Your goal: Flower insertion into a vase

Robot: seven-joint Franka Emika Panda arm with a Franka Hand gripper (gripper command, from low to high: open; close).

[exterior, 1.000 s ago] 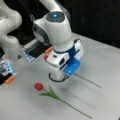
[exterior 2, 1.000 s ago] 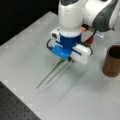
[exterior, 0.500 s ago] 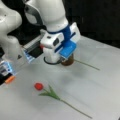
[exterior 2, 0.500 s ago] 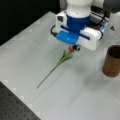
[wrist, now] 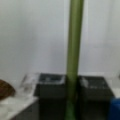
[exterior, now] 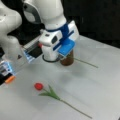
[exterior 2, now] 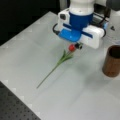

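Observation:
In both front views my gripper (exterior 2: 75, 47) hangs well above the table, beside the vase (exterior 2: 112, 61), a dark-brown upright cylinder. It is shut on a flower's stem; the green stem at a front view's lower left is the other flower's, lying on the table. In the wrist view the stem (wrist: 74, 50) runs straight up between my two dark fingers (wrist: 51, 91), which press on it from both sides. From the opposite side the gripper (exterior: 62, 58) hides most of the vase (exterior: 68, 61), and the held stem (exterior: 86, 63) trails off to the right.
A second flower (exterior: 50, 93) with a red head lies flat on the table at a front view's bottom. A white robot base (exterior: 12, 42) and a small orange part (exterior: 10, 79) stand at a front view's left. A dark perforated edge (exterior 2: 15, 110) borders the table.
The gripper has moved toward the vase, up and left in one front view, up and right in the other. The flower has gone with it.

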